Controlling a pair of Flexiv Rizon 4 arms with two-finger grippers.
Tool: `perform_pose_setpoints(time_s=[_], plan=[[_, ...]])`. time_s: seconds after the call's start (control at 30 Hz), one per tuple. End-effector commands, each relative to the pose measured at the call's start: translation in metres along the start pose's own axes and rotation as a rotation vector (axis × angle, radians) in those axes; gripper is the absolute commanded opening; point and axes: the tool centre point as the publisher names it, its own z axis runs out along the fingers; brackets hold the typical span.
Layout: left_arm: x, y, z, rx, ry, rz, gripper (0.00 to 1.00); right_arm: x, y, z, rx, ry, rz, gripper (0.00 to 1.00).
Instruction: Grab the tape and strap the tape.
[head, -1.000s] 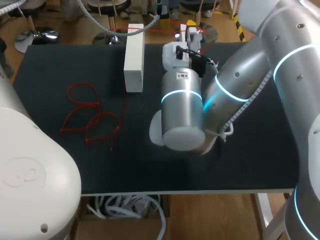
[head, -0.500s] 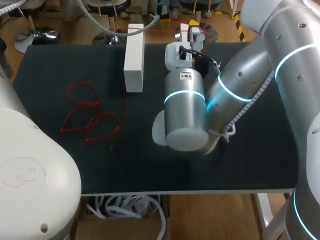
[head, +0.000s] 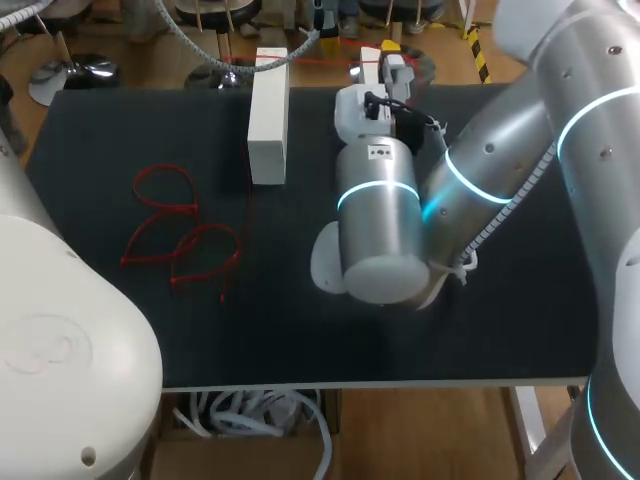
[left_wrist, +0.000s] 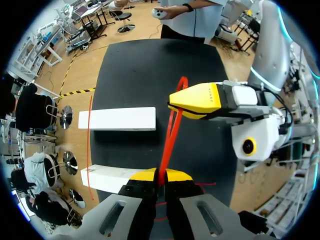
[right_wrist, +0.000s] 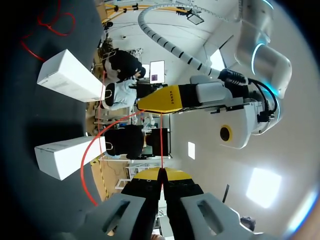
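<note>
Right arm (head: 375, 220) edged right, tool (right_wrist: 161, 174) seemingly pinching tape (right_wrist: 161, 142).

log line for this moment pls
left gripper: shut on red tape | right gripper: shut on red tape | span: straight between both | white box: on table

Robotics lab, bench test cell. Evidence: two large silver-white robot arms, left arm (head: 60, 330) and right arm (head: 490, 170), with glowing cyan rings at the joints. They sit at either side of one table (head: 100, 130) topped with a black mat. Left hand (left_wrist: 160, 175) and right hand (left_wrist: 175, 103) have bright yellow fingertips. The right one carries a lens (left_wrist: 248, 146) on its white housing. On the mat, only test props: plain white boxes (left_wrist: 117, 119) and loose red loops (head: 180, 230). A red strap (left_wrist: 170, 131) is pinched taut between the two hands, a two-arm handling rig.
</note>
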Motion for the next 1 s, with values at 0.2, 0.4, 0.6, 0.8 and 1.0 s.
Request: perform_pose_setpoints(time_s=[0.2,0.4,0.6,0.8,1.0], plan=[[-0.0007,-0.0008,-0.0008,-0.004,0.002,0.000,0.00,-0.0031,-0.0042,0.0028,-0.006,0.013,0.001,0.00],[-0.0007,-0.0008,-0.0008,-0.004,0.002,0.000,0.00,-0.0024,-0.0032,0.0027,-0.006,0.015,0.001,0.00],[-0.0007,-0.0008,-0.0008,-0.004,0.002,0.000,0.00,-0.0005,-0.0051,-0.0004,-0.017,0.018,-0.007,0.00],[-0.0007,-0.0008,-0.0008,-0.004,0.002,0.000,0.00,0.0003,-0.0065,0.0002,-0.018,0.019,-0.009,0.00],[-0.0007,-0.0008,-0.0008,-0.004,0.002,0.000,0.00,0.0010,-0.0056,0.0031,-0.009,0.015,-0.011,0.00]])
